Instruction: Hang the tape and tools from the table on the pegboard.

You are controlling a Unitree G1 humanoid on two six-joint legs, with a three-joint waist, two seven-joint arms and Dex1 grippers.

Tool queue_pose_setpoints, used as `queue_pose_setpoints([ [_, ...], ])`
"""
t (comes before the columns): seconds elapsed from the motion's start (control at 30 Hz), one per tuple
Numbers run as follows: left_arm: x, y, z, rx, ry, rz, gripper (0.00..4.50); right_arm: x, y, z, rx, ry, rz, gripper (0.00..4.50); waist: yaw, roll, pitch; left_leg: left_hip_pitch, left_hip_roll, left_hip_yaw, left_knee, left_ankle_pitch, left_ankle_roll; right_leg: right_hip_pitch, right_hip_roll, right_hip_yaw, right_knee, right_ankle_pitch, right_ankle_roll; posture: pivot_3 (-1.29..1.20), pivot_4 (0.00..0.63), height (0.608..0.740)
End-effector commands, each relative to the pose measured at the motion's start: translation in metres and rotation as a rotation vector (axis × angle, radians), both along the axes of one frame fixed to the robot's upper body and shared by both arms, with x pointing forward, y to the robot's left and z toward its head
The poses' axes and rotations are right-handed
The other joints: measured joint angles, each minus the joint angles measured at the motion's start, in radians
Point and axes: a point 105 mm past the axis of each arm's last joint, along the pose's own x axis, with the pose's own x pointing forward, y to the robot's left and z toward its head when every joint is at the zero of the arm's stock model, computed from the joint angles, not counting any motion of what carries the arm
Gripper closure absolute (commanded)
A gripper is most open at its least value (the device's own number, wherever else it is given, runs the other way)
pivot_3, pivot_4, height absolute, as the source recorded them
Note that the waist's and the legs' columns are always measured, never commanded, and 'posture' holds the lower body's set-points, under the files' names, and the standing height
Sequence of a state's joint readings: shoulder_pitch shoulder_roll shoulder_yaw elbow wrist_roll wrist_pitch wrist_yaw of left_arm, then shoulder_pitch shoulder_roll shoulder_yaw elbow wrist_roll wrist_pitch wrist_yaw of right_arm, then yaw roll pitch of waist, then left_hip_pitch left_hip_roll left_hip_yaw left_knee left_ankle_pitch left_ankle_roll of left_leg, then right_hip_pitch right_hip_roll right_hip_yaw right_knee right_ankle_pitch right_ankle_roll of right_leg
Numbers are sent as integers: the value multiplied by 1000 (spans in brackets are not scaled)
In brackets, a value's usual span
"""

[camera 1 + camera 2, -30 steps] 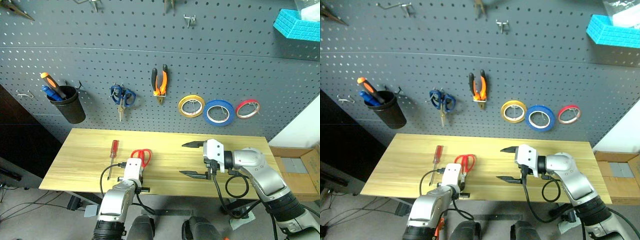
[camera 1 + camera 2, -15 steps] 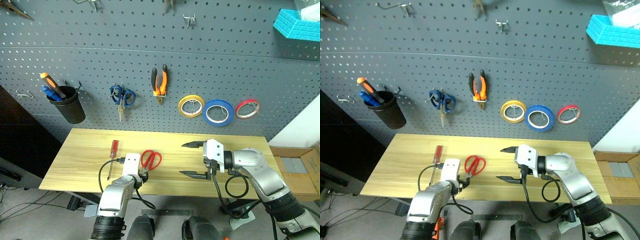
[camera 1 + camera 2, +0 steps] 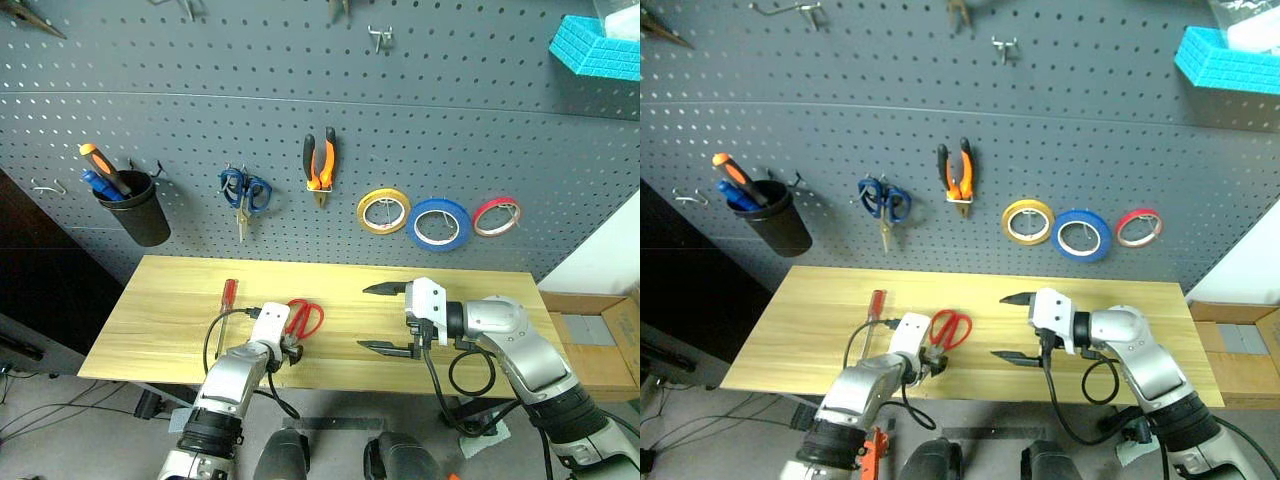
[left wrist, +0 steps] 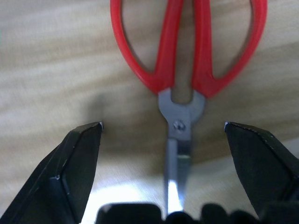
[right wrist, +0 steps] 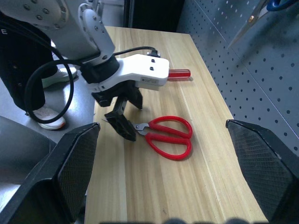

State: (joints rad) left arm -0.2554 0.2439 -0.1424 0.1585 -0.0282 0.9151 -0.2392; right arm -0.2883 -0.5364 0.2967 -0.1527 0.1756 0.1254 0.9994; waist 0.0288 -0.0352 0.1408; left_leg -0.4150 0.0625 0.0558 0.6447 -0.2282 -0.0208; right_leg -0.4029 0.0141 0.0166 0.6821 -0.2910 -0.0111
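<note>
The red-handled scissors (image 3: 305, 318) lie flat on the wooden table (image 3: 170, 300). My left gripper (image 3: 288, 352) stands open over their blades. In the left wrist view the scissors' blades (image 4: 180, 140) run between its two black fingers (image 4: 77, 163), untouched. The slim red-handled screwdriver (image 3: 228, 297) lies left of the scissors. My right gripper (image 3: 382, 318) hovers open and empty over the table's middle right, pointing left. On the pegboard (image 3: 500, 120) hang the orange-and-black pliers (image 3: 319, 165) and the blue tape (image 3: 437, 224).
Also on the pegboard hang blue-handled scissors (image 3: 245, 192), a yellow roll (image 3: 382, 211), a thin red roll (image 3: 495, 216) and a black cup (image 3: 136, 208) holding screwdrivers. A spare metal hook (image 3: 378, 40) sits higher up. A cardboard box (image 3: 600, 335) stands to the table's right.
My left gripper went from shut to open and moved forward. The red scissors swung round and now lie a little further right. The right arm stayed still.
</note>
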Motion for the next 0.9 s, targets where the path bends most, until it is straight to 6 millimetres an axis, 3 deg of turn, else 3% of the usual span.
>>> queue_pose_setpoints([
  [0.03, 4, 0, -3, 3, 15, -25, 21, 4, -1, 10, 30, -22, -26, 0, 0, 0, 0, 0, 0, 0, 0, 0, 0, 0, 0, 0, 0, 0, 0, 117, 170, 740],
  [0.33, -11, -14, -7, -67, 93, -85, 21, 6, 1, 12, 41, -26, -38, 0, -2, 1, 1, 0, 0, 0, 0, 0, 0, 0, 0, 0, 0, 0, 0, 114, 175, 740],
  [0.47, -21, -14, -7, -79, 108, -74, 825, 8, -1, 11, 42, -26, -46, 0, -3, 1, 2, 0, 0, 0, 0, 0, 0, 0, 0, 0, 0, 0, 1, 115, 175, 740],
  [0.77, -34, -12, -9, -96, 128, -34, 3952, 10, -3, 12, 42, -28, -54, 0, -2, 1, 4, 0, 0, 0, 0, 0, 0, 0, 0, 0, 0, -1, 2, 122, 177, 740],
  [0.8, -34, -11, -9, -94, 128, -28, 4145, 10, -3, 12, 43, -28, -54, 0, -2, 1, 4, 0, 0, 0, 0, 0, 0, 0, 0, 0, 0, -1, 2, 122, 176, 740],
  [0.9, -34, -9, -8, -97, 116, -18, 4149, 11, -3, 12, 43, -29, -56, 0, -2, 1, 5, 0, 0, 0, 0, 0, 0, 0, 0, 0, 0, -1, 2, 123, 174, 740],
])
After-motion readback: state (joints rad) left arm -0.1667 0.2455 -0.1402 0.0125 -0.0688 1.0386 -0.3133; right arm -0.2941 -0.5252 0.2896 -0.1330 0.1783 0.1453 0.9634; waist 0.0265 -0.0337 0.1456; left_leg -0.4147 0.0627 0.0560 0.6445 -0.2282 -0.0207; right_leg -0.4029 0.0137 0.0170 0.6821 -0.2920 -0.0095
